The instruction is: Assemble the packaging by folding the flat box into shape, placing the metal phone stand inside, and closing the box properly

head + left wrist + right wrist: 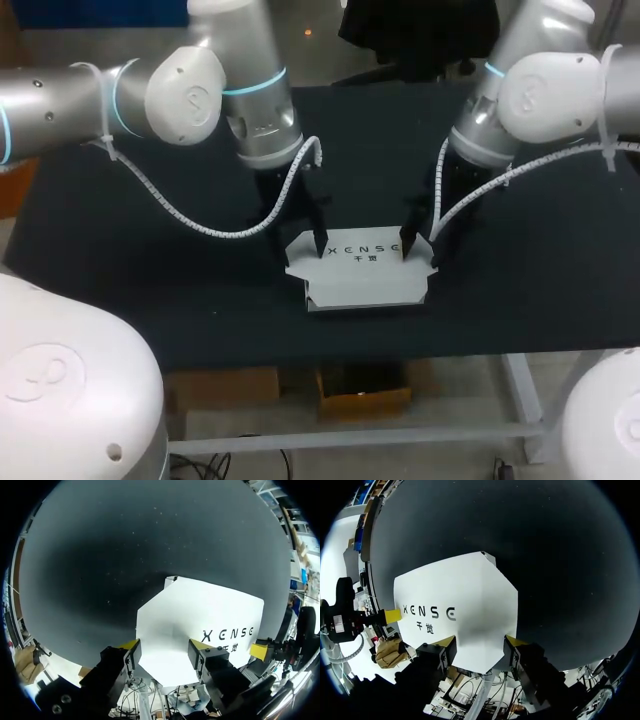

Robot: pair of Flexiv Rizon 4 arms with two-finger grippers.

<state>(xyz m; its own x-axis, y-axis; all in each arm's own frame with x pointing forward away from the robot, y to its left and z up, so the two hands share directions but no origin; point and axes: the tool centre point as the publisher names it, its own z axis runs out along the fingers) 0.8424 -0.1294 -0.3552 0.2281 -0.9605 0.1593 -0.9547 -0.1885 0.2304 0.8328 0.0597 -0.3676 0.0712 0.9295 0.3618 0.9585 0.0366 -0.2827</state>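
While both pairs stand spread and grasp nothing, the left fingers (pixel 128 644) and right fingers (pixel 446 641) each frame one end flap of the flat box (pixel 365 282), lying on the dark surface (pixel 150 280), long axis arm to arm.

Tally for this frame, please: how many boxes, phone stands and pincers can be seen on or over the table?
White box: 1
Pincers: 2, the left pincer and the right pincer, one at each end of the box
Metal phone stand: 0 in view
Total: 3
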